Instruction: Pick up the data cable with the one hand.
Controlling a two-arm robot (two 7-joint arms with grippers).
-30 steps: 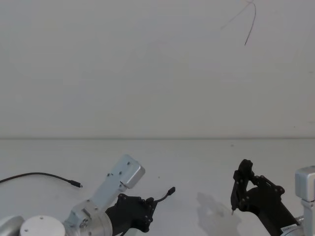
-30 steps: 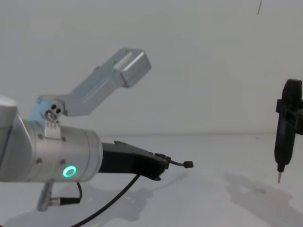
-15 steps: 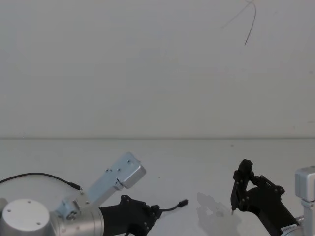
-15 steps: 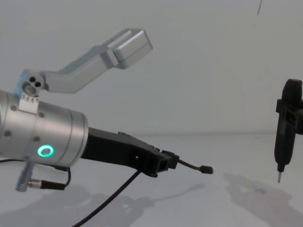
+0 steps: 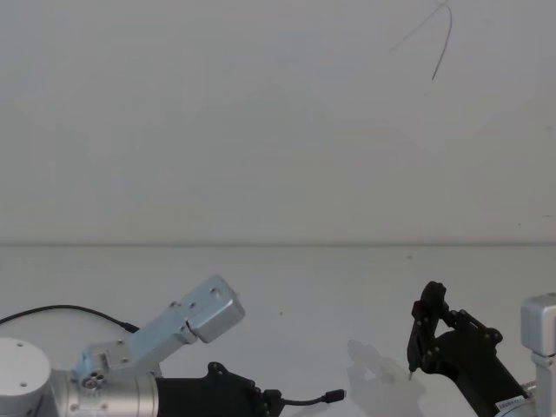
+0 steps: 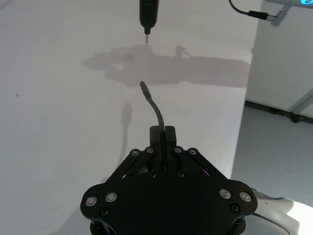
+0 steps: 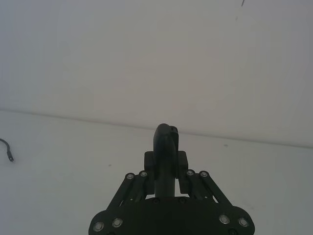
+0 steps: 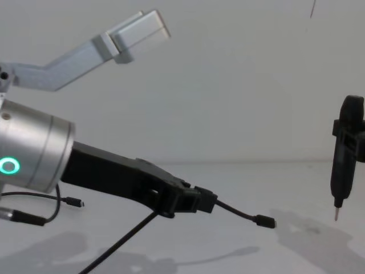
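Left gripper (image 8: 208, 201): it is seen low at the near left, stretched out toward the right on a long black neck from a silver cylinder (image 8: 28, 151) with a glowing green ring (image 8: 7, 166).
Left gripper's grip: the short blocky jaws are closed on the data cable (image 8: 236, 212), which is pinched between them in the left wrist view.
Data cable, free end: a short curved length is shown past the jaws, toward the right, ending in a small black plug with a metal tip. The plug is held above the white table (image 5: 347, 287), with its shadow cast on the surface beneath it.
Data cable, other side: behind the jaws the cord is seen dropping toward the near left and is cut off by the lower edge of the chest view.
Right gripper (image 7: 166, 165): it is held at the near right, above the table and well apart from the left gripper.
Right gripper's grip: the jaws are clamped on a black pen-shaped tool (image 8: 344, 154), which is kept upright with its thin metal tip pointed down, just above the table.
Plug and tool: the plug is pointed toward the tool, with a clear gap left between them.
Second wire (image 5: 61, 308): a thinner black wire is laid on the table at the far left, beyond the silver cylinder.
Backdrop: a plain pale wall (image 5: 261, 130) is seen behind the table.
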